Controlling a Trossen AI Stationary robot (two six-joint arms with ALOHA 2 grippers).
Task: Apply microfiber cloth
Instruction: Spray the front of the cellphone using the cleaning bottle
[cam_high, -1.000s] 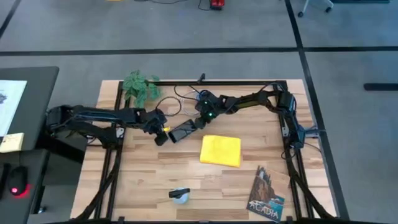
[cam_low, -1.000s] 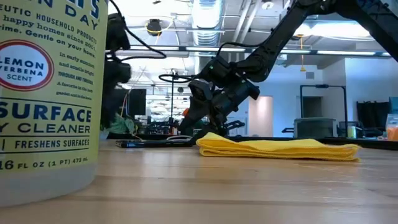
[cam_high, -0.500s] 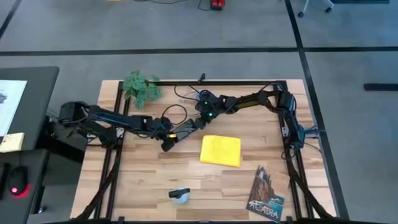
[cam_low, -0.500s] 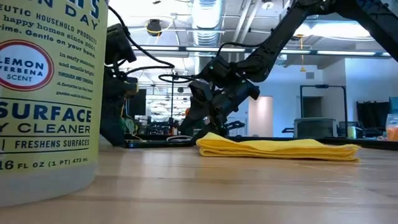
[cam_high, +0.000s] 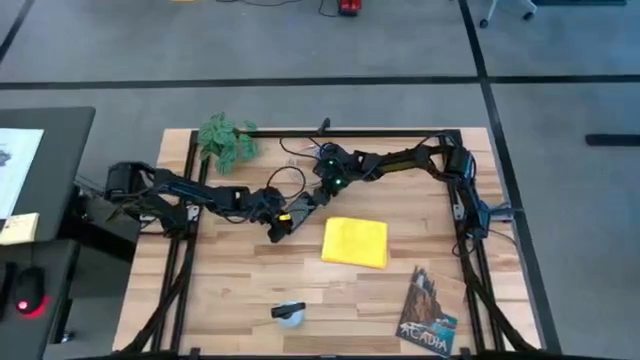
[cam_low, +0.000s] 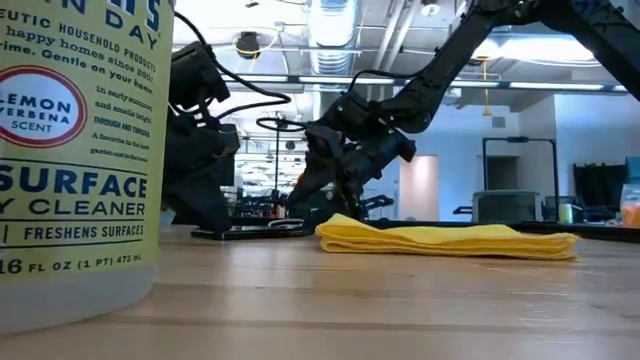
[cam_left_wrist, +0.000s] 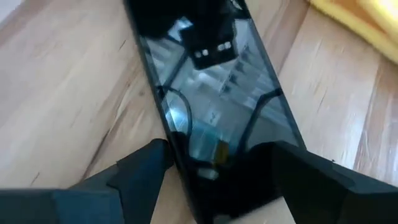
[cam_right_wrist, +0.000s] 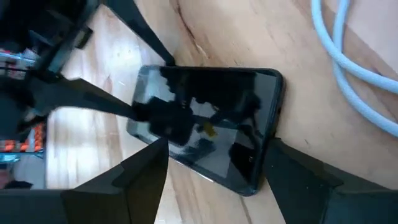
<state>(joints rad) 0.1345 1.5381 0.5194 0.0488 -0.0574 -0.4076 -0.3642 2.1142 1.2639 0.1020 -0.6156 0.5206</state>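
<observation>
A: High view first. What takes up the most room?

B: Table (cam_high: 250, 290), pale wood with a black frame along its edges. Left arm (cam_high: 190, 193) reaches in from the left, right arm (cam_high: 410, 160) from the far right corner; they meet near the middle.

A: And the cloth?

B: Cloth (cam_high: 355, 242) lies flat right of centre, yellow and folded, untouched by either gripper. From the low view it is a thin stack (cam_low: 445, 240) on the wood.

A: What sits between the grippers?

B: Phone (cam_high: 300, 208), black, lying flat just left of the cloth. Left gripper (cam_high: 276, 222) straddles one end, its jaws spread wide on either side of the phone (cam_left_wrist: 211, 106). Right gripper (cam_high: 322, 193) is at the other end, jaws likewise spread past the phone's edges (cam_right_wrist: 205, 124). Neither clamps it.

A: Anything else around?

B: Plant (cam_high: 226, 138) at the far left corner, booklet (cam_high: 428, 310) at the near right reading "ACADIA", and a bottle (cam_high: 289, 313) at the near edge. A pale blue cable (cam_right_wrist: 348, 56) runs beside the phone.

A: Any writing on the bottle?

B: Low view, close up (cam_low: 80, 150): "LEMON VERBENA SCENT", "SURFACE CLEANER", "FRESHENS SURFACES", "16 FL OZ (1 PT) 473 mL".
</observation>
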